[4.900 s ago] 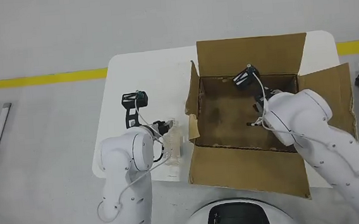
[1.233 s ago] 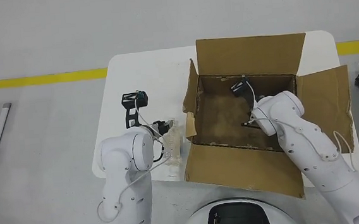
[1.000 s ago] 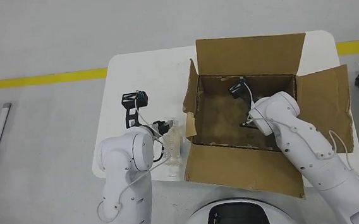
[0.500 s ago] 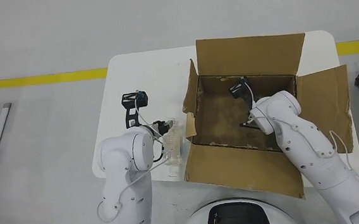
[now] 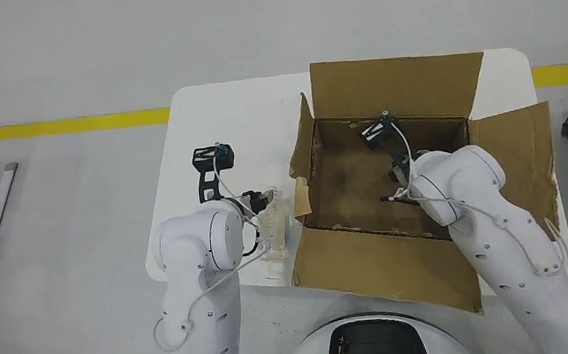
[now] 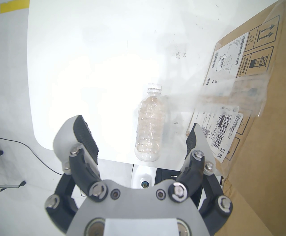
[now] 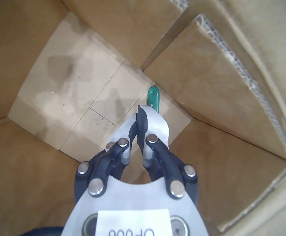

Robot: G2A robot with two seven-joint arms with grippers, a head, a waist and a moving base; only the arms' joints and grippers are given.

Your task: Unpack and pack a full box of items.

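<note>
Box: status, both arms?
Left gripper jaws open, clear of the bottle on the table. Right gripper jaws shut inside the box. Green-handled item in box corner, nothing on it.

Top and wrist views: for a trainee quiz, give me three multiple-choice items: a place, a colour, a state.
1. Where is the clear bottle? A lying on the table beside the box; B lying inside it; C held in a gripper.
2. The handle in the box is: A red; B green; C yellow.
3. The left gripper is: A shut on the bottle; B shut empty; C open.
Answers: A, it lies by the box wall; B, the right wrist view shows green; C, its fingers stand apart.
</note>
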